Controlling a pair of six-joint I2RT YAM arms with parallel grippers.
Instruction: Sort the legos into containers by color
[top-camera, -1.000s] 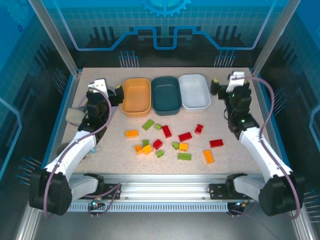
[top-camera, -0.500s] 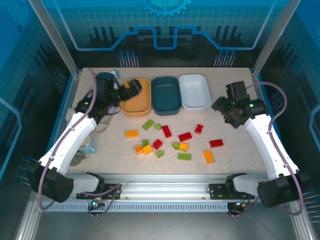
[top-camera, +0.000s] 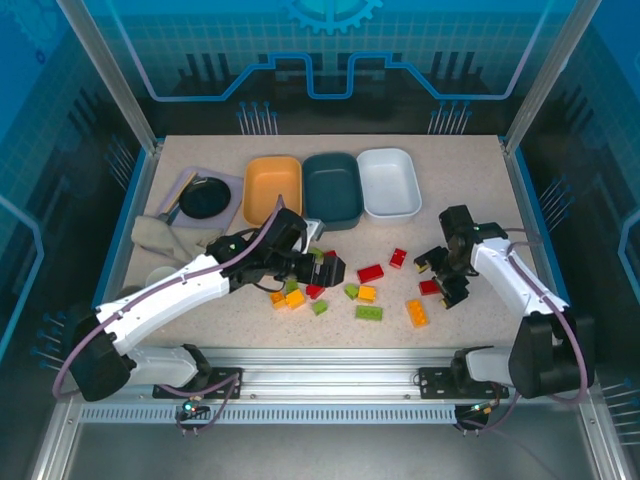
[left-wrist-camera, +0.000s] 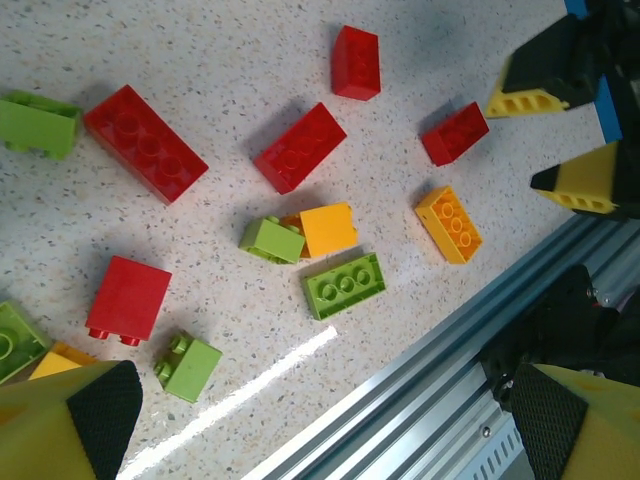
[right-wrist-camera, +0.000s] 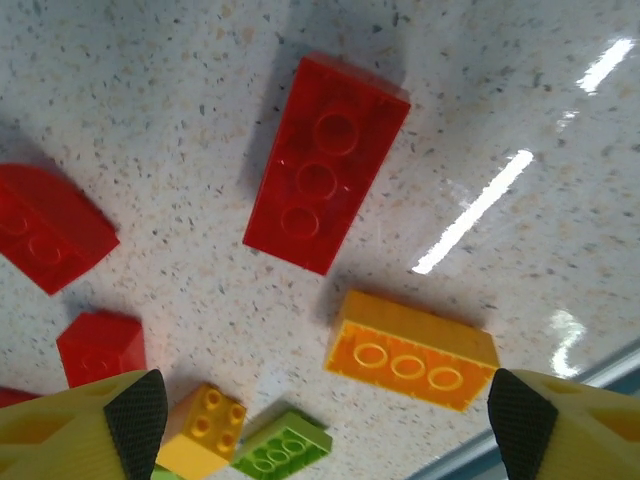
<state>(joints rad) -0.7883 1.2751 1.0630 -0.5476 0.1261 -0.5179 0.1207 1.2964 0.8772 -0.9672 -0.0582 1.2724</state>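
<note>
**Brick sorting, pick-up step.** Nearest the onlooker, the rail (top-camera: 330, 358) runs along the front edge of the table (top-camera: 470, 215), and both arms reach out from it.

The bricks (top-camera: 368, 313) lie scattered over the near middle of the table. Red, green and orange-yellow are mixed, and all are well apart from the tubs.

The right gripper (top-camera: 440, 275) hangs low over the right end of the scatter. In its wrist view the fingers (right-wrist-camera: 60, 430) stand wide apart and hold nothing. A red brick (right-wrist-camera: 325, 163) lies flat ahead of them, hollow underside up, with an orange brick (right-wrist-camera: 412, 350) just beside it.

The left gripper (top-camera: 325, 268) hovers over the middle cluster. Its fingers (left-wrist-camera: 40, 430) are likewise spread wide and empty, above a green brick (left-wrist-camera: 345, 285) among others.

Farther back, three tubs stand side by side: the orange tub (top-camera: 272, 190), the teal tub (top-camera: 333, 190) and the white tub (top-camera: 389, 182). No brick can be seen in any of them. At the far left lies a lavender tray (top-camera: 180, 183).

**Reading.** The task appears to be at its start, with both arms approaching for a first pick. The right gripper's next move would call for three things:
- centring over the red brick;
- turning so the jaws span its short width;
- descending and closing without nudging the orange brick beside it.

The orange tub presumably takes the orange-yellow bricks. Which tub takes red cannot be told.
</note>
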